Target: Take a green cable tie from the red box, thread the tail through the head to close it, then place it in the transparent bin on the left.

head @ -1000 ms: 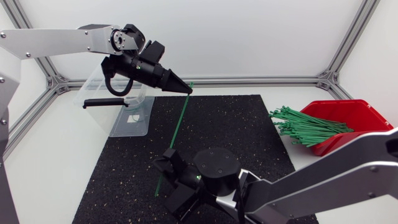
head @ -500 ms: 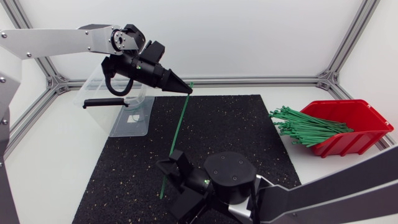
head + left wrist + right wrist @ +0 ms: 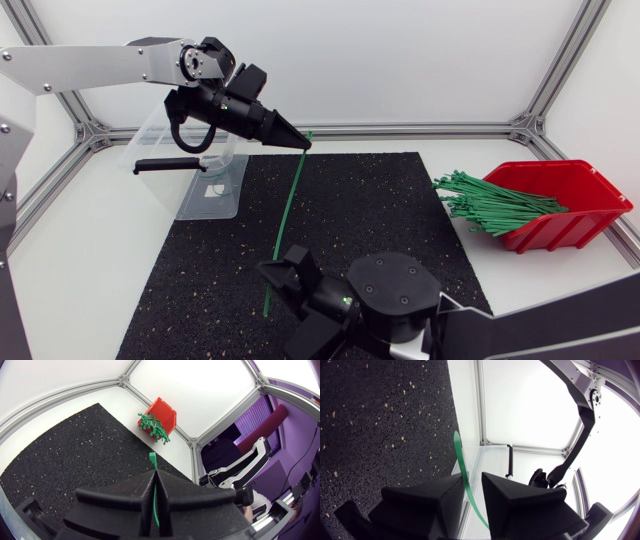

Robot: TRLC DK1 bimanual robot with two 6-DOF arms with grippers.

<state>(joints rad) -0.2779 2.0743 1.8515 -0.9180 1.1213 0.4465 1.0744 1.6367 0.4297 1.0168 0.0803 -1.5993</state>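
Pinching green cable tie (image 3: 290, 195) tight in left gripper (image 3: 298, 146) near transparent bin (image 3: 215, 192), straddling its tail with right gripper (image 3: 472, 476) barely open, red box (image 3: 585, 190) well aside.

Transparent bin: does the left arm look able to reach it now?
Probably yes: the left gripper, shut on the green cable tie, is close beside the transparent bin with nothing between them. The tie's lower part does run between the right gripper's open fingers.

My left arm (image 3: 90, 65) comes in high; my left gripper (image 3: 297, 145) slants downward, fingers pinched together on the cable tie (image 3: 290, 200); my right gripper (image 3: 471, 482) sits low, fingers parted.
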